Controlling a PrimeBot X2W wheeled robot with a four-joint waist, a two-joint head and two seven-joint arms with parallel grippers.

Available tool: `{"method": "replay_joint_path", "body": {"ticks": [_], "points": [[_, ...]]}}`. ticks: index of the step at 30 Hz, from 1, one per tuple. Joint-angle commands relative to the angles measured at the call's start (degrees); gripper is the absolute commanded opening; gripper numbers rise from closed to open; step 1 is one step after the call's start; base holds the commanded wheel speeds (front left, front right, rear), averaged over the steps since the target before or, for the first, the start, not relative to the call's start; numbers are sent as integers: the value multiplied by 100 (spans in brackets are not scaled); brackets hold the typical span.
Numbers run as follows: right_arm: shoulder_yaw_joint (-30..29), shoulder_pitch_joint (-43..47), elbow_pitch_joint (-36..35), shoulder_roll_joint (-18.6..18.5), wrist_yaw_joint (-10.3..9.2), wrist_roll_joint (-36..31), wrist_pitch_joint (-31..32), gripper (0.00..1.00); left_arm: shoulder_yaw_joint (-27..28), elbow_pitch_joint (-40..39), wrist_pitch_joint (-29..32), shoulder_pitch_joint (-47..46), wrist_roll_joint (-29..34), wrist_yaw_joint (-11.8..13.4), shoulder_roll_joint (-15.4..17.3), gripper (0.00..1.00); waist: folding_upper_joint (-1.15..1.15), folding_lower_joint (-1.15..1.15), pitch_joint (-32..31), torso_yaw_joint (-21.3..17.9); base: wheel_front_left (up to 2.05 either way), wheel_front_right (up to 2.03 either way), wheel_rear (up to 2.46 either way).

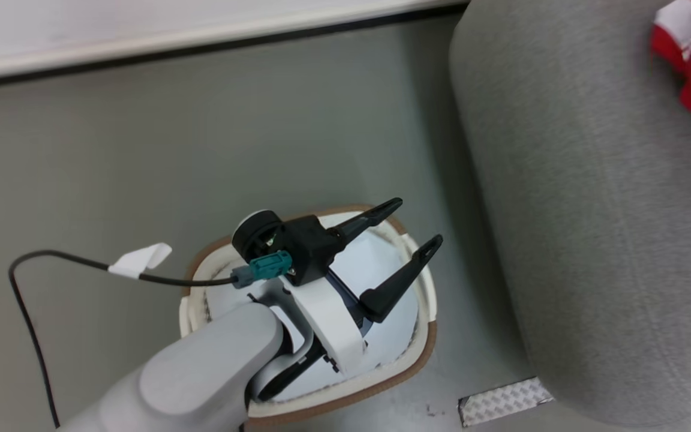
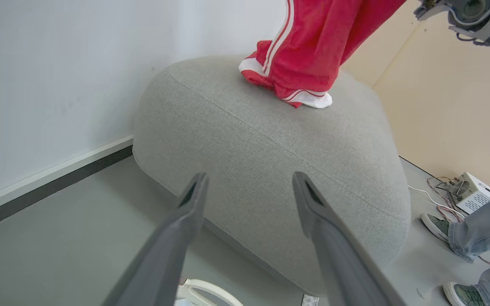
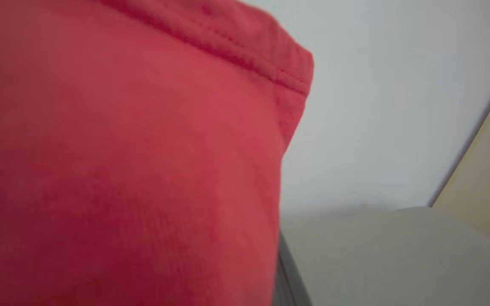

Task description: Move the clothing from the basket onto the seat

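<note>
Clearly, the left gripper (image 1: 420,223) is spread wide with nothing between its long dark fingers. It hovers over the basket (image 1: 424,300) and points toward the seat (image 1: 591,210). The right gripper is mostly buried under cloth in its own wrist view, where one dark finger (image 3: 288,282) edges out beside the fabric. Its jaws are pressed nearly together, and I judge that they pinch the clothing (image 2: 309,55). In the left wrist view the red garment hangs down from above the frame, while its lower end, with white bands and thin stripes, lies crumpled on top of the seat.

The basket stands on the floor just beside the seat. What shows of its inside is bare pale plastic, though the left arm covers a good part of it.

The task looks close to done: the garment is out of the basket and touching the seat. What seems left is to let go of the cloth so it settles, and to check the hidden part of the basket for anything more.

No writing can be read. The white tag (image 1: 138,261) on the black cable looks blank, no label shows on the garment, and the small pale box (image 2: 468,193) with wires on the floor is too small to read.
</note>
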Motion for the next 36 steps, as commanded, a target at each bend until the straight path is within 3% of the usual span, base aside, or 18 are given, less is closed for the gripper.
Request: {"method": "replay_joint_path", "body": {"ticks": [1, 11, 12, 13, 14, 19, 27, 32, 36], "points": [[-68, -21, 371, 25, -14, -109, 86, 0, 25, -38, 14, -92, 48, 3, 62, 100, 0, -2, 416, 338, 0, 0, 0], [383, -335, 2231, -93, -15, -273, 1903, 0, 84, -58, -39, -154, 11, 29, 101, 100, 0, -2, 675, 703, 0, 0, 0], [434, -350, 2354, -76, -15, -311, 2080, 21, 87, -36, -57, -153, -1, 29, 89, 100, 0, -2, 661, 722, 0, 0, 0], [445, -410, 2437, -61, -15, -318, 2175, 68, 92, -16, -80, -147, -17, 29, 73, 100, 0, -2, 640, 736, 0, 0, 0], [434, -478, 2500, -64, -15, -340, 2234, 100, 94, 8, -87, -135, -36, 21, 57, 100, 0, -2, 607, 744, 0, 0, 0], [673, -584, 2643, -39, -15, -451, 2611, 100, 95, 212, -211, 38, -117, -9, -27, 100, 0, -2, 196, 713, 0, 0, 0], [1312, -255, 2405, -191, -15, -370, 3632, 100, 191, 677, -396, 568, -392, 24, -218, 100, 0, -2, -1115, 515, 0, 0, 0], [1615, 37, 1907, -424, -15, -152, 4345, 100, 331, 858, -450, 998, -587, 69, -308, 100, 0, -2, -1919, 459, 0, 0, 0], [1736, 340, 1116, -634, -15, 51, 4382, 100, 495, 909, -484, 1330, -668, 119, -357, 100, 0, -2, -2514, 522, 0, 0, 0]]}}
